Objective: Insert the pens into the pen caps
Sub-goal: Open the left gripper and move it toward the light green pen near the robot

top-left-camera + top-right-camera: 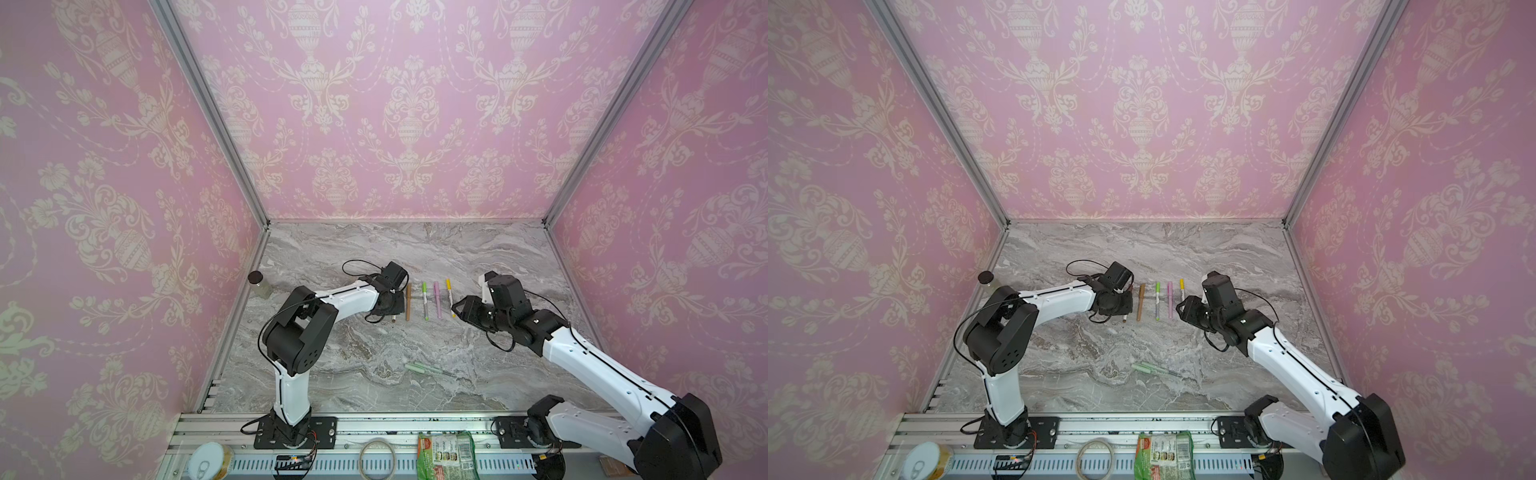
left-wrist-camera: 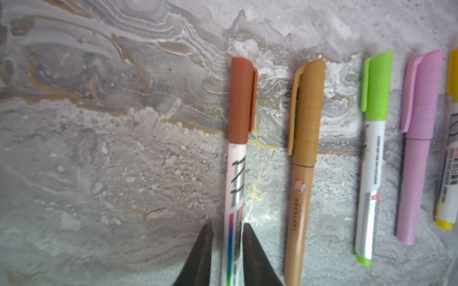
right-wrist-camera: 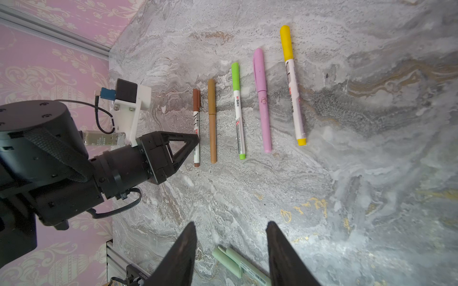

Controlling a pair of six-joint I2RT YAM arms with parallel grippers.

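Left fingers (image 2: 202, 257) straddle brown-capped pen (image 2: 236, 188), its tail cut off.

In both top views, centre frame, my left gripper (image 1: 395, 306) hides most of the rust-capped pen (image 1: 393, 319); the left wrist picture's edge crops the yellow-capped pen (image 2: 446, 193).

Lab test cell, wallpapered walls (image 1: 407, 104), aluminium frame (image 1: 212, 112)

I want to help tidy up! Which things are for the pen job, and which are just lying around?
For the job: red-brown-capped pen, tan pen, green-capped pen, pink pen, yellow-capped pen, pale green pen, loose pale green cap.
Just lying about: jar, tape roll, snack packet, can.
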